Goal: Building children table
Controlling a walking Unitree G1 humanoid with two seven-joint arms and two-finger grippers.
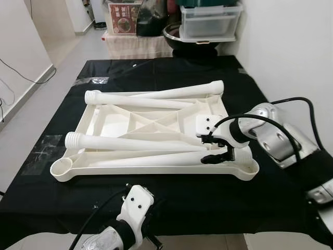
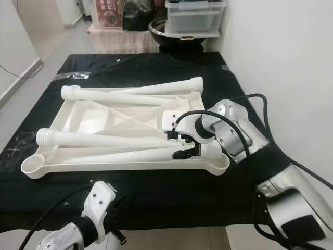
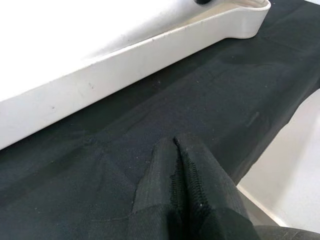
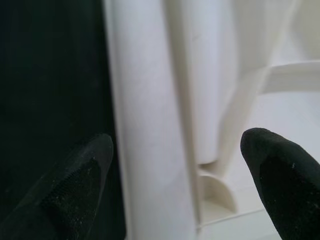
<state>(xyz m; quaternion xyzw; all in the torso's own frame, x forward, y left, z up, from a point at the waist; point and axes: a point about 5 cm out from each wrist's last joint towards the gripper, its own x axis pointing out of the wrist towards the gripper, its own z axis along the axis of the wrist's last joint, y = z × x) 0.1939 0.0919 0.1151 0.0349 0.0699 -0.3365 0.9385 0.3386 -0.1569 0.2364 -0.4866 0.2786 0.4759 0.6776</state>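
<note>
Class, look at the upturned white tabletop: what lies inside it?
Four loose white legs lie inside the upturned tabletop, across its ribbed underside. The open right claw hovers over the near-right corner. The ribs beneath the legs are covered. The black cloth lies underneath.

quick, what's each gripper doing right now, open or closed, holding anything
Left gripper: closed, empty, over the black cloth.
Right gripper: open, holding nothing, fingers straddling the tabletop rim by a leg.

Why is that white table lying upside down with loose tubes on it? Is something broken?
Nothing looks broken. The tabletop lies underside up on the black cloth, its four legs lying loose and crisscrossed inside instead of standing in the corner sockets. The right gripper hovers open over them.
</note>
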